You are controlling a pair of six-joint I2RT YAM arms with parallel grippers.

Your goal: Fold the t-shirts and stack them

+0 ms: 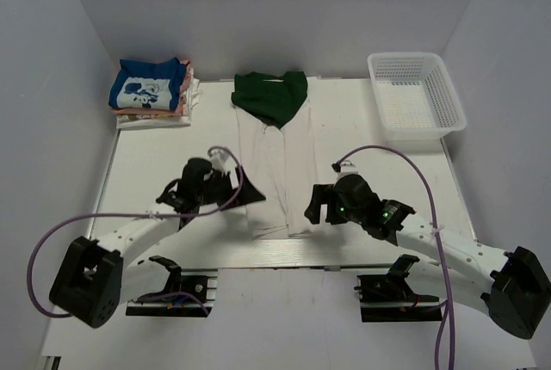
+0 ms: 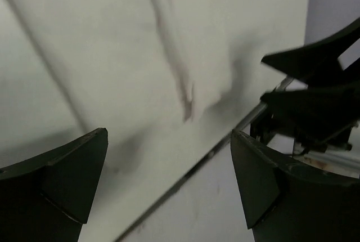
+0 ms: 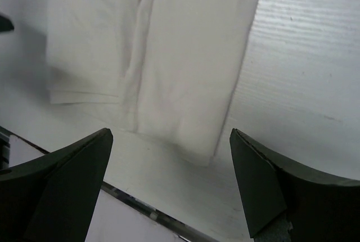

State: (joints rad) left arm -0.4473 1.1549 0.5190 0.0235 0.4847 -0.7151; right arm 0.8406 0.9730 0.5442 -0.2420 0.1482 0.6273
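Note:
A cream t-shirt lies in the middle of the table, folded lengthwise into a long strip. A dark green t-shirt lies bunched over its far end. A folded stack with the blue cartoon-print t-shirt on top and pinkish ones below sits at the back left. My left gripper is open and empty at the strip's near left edge. My right gripper is open and empty at its near right edge. The right wrist view shows the cream hem just beyond the open jaws. The left wrist view shows blurred cream cloth beyond its open jaws.
A white plastic mesh basket stands at the back right. The table's near metal edge runs just below the shirt's hem. White walls enclose the table on three sides. Purple cables loop from both arms.

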